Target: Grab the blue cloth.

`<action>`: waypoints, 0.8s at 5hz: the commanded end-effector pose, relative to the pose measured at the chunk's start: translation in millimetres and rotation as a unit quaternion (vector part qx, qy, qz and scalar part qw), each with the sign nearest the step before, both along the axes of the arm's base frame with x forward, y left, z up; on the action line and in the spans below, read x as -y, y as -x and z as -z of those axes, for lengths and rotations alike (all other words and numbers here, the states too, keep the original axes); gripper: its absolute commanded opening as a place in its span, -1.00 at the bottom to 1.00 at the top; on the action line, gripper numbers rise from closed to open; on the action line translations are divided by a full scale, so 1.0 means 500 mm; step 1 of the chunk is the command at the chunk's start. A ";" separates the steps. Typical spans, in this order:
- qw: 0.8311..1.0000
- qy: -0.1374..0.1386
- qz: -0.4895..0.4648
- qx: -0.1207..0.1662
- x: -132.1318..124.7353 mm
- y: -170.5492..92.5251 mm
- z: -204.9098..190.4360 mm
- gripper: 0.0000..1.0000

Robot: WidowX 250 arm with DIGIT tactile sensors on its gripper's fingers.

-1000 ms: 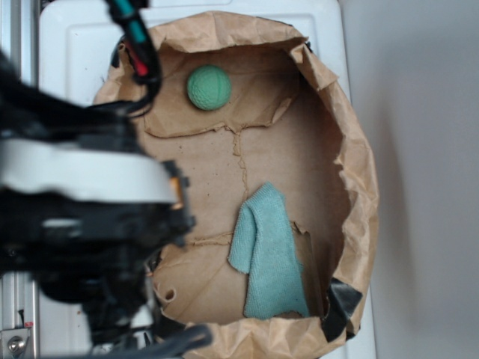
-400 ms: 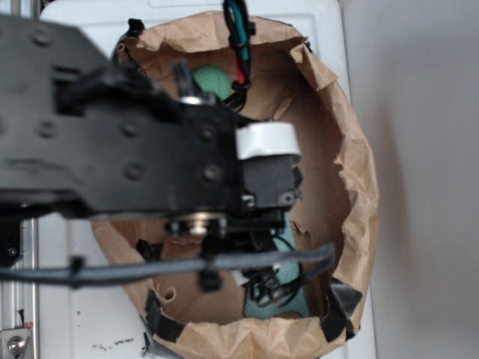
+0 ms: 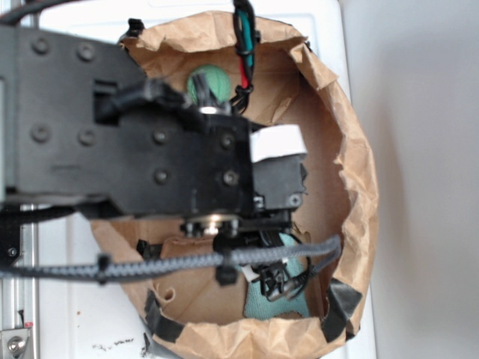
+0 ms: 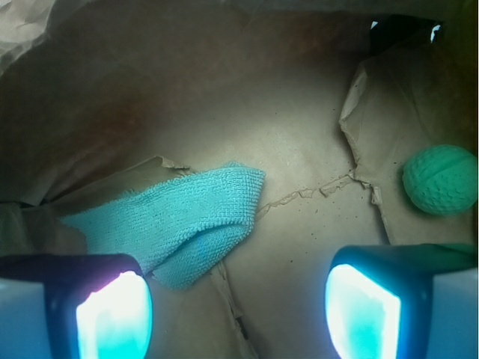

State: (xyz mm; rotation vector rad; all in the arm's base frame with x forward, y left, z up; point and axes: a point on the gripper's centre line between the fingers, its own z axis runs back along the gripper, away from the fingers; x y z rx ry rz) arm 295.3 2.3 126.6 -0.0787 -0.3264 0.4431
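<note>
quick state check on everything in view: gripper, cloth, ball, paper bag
gripper: open, holding nothing, well above the bag floor
blue cloth: lying folded on the bag floor, ungrasped, one end beside a finger
green ball: resting loose on the bag floor, apart from the cloth
paper bag: open, rim crumpled and torn

Cloth (image 4: 179, 221) left, ball (image 4: 441, 180) right in the wrist view (both in bag (image 3: 359, 187)).

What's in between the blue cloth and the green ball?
In the wrist view, only bare torn brown paper lies between the blue cloth and the green ball.
</note>
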 end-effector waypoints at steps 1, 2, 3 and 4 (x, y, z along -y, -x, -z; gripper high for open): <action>1.000 0.001 -0.005 0.018 -0.008 -0.006 -0.025 1.00; 0.999 0.022 0.025 0.010 -0.007 0.006 0.003 1.00; 0.999 0.026 0.034 -0.004 0.011 -0.012 0.036 1.00; 0.999 0.033 0.027 -0.011 0.035 -0.026 0.064 1.00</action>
